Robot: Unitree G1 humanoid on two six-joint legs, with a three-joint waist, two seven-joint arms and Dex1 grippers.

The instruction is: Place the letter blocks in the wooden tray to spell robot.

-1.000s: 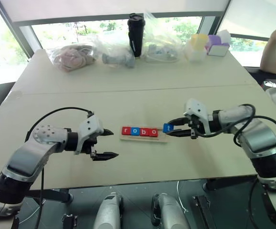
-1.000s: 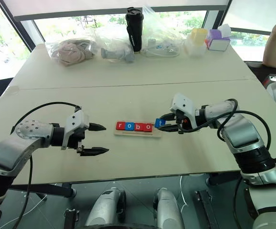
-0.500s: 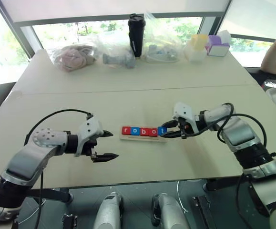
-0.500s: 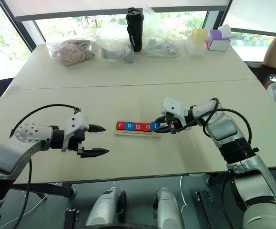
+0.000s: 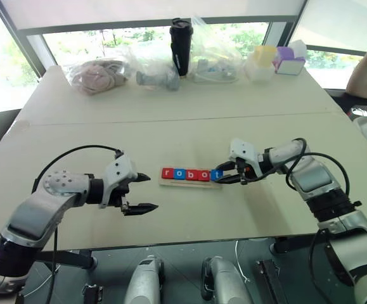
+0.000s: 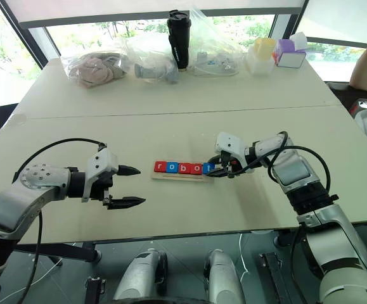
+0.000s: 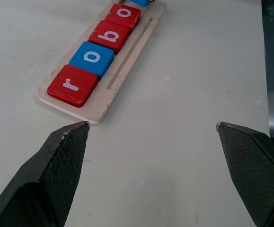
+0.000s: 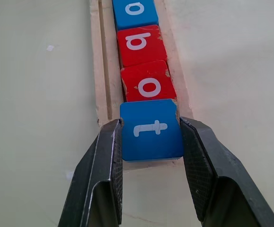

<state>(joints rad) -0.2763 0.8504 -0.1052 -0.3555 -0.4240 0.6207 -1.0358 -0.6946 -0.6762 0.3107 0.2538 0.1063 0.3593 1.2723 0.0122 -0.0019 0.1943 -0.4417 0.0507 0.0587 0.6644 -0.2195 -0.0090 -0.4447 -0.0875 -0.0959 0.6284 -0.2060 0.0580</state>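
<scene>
Now blue t block (image 8: 150, 128) on wooden tray (image 8: 97, 80)

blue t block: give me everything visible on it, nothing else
The blue t block is a small, flat, square tile with rounded corners and a white lowercase t on its top face. It looks like painted wood. It lies flat at the end of the wooden tray, last in the row, edge to edge with the red o block. The right gripper is shut on it, one black finger against each side.
</scene>
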